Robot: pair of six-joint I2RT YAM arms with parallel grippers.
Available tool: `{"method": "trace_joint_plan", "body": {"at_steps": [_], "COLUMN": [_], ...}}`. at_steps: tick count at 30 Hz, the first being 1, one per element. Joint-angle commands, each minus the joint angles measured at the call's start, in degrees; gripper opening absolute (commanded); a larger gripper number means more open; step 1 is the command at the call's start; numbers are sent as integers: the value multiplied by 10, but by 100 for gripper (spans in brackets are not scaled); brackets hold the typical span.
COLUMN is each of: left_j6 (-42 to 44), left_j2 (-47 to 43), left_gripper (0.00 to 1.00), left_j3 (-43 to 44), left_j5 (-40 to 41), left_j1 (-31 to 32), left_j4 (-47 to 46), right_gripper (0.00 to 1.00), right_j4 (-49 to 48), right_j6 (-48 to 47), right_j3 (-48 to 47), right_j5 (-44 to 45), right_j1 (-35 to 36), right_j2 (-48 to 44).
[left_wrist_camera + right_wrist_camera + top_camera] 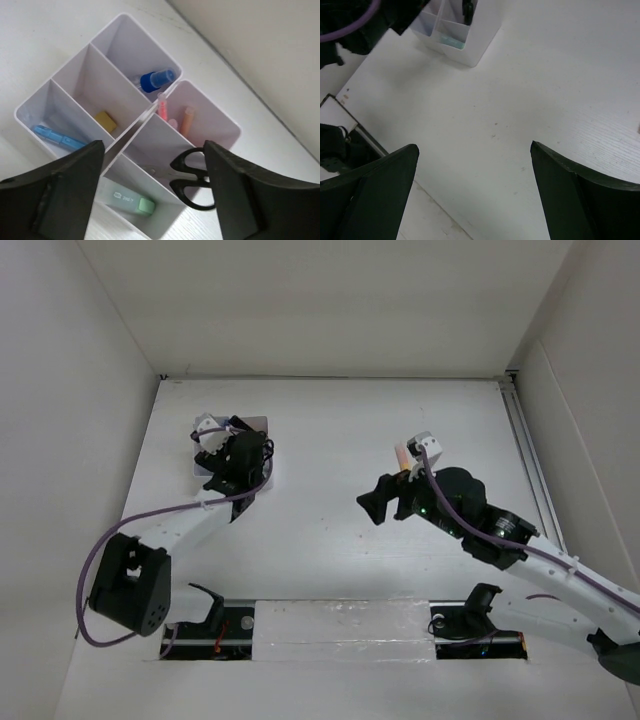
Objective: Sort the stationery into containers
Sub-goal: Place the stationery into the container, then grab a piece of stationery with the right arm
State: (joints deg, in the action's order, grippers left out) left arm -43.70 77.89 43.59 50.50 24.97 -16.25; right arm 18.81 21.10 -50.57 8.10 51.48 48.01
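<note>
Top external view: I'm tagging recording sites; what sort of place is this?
Probably a robot test cell: white table boxed by plain panels, left arm and right arm bolted at its near edge, two stationery organizers.

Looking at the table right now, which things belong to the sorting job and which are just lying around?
Job: organizers, scissors, blue-capped bottle, yellow eraser, blue marker, green marker, orange marker, pink pens.
Not the job: purple cable, metal rail on the right.
</note>
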Motion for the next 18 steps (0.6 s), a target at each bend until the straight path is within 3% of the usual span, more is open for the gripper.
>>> {"method": "trace_joint_plan", "body": {"at_steps": [1,3,4,7,11,18], "left_j6": [-1,-1,-1,-8,-10,-9], "left_j2": [-79,-124,-137,-181,-241,-301], "left_gripper": [79,88,100,100,100,100], "left_j3": [3,8,18,45,9,-3], "left_j5": [-14,-32,-57,-124,-243,-315], "left_j1": [3,3,3,3,3,3], "left_j4": [14,49,66,132,108,142], "right_gripper": [100,100,100,100,100,99], "right_j4": [-23,-23,-23,-42,-58,-59], "right_j6": [6,13,13,7,-15,-21], "right_j3": [6,-1,-8,-30,-74,-138], "right_j5": [51,36,6,-24,-25,-39], "right_j1": [-28,-73,-124,-178,-222,-307], "right_j2": [31,93,116,194,276,410]}}
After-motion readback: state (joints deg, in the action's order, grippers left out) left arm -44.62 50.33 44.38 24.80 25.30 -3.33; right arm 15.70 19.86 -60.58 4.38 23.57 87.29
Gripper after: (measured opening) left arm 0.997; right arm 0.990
